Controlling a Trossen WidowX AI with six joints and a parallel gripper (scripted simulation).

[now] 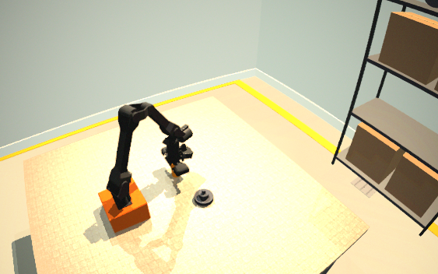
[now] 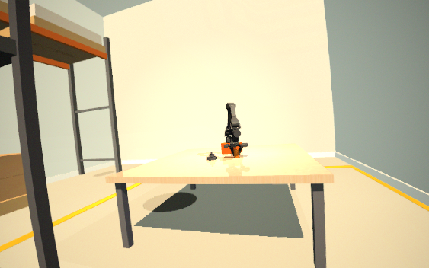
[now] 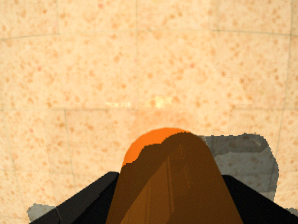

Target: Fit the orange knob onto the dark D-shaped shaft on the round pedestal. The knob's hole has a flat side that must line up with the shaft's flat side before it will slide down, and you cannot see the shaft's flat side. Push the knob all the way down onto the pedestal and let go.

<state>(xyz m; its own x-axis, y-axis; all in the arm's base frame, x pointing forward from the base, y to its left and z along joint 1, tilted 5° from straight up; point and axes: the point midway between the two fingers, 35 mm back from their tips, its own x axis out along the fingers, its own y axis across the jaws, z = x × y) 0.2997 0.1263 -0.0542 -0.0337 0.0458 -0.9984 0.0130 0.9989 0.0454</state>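
In the top view, left to right: the orange base block (image 1: 131, 221) (image 2: 225, 148) comes first. Toward its two o'clock, the pincer (image 1: 175, 170) (image 2: 236, 148) (image 3: 169, 183) points down, partly open, its fingers clamped on the upright orange knob (image 1: 173, 173) (image 2: 236, 152) (image 3: 172, 192). Apart from the knob, between its four and five o'clock, the round pedestal (image 1: 208, 201) (image 2: 212, 158) sits on the table (image 1: 271, 202) (image 2: 220, 178), its dark shaft (image 1: 203, 192) (image 2: 211, 154) bare.

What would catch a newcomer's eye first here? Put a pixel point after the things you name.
Probably the black arm (image 1: 124, 145) (image 2: 231, 114) on its orange base block (image 1: 131, 218) (image 2: 225, 148), bent over the table (image 1: 271, 202) (image 2: 220, 179). Next, the orange knob (image 2: 236, 152) (image 3: 170, 185) between the gripper's (image 1: 177, 171) (image 2: 236, 146) (image 3: 171, 177) closed-in fingers, then the dark pedestal (image 1: 203, 198) (image 2: 212, 157) beside it, its shaft bare.
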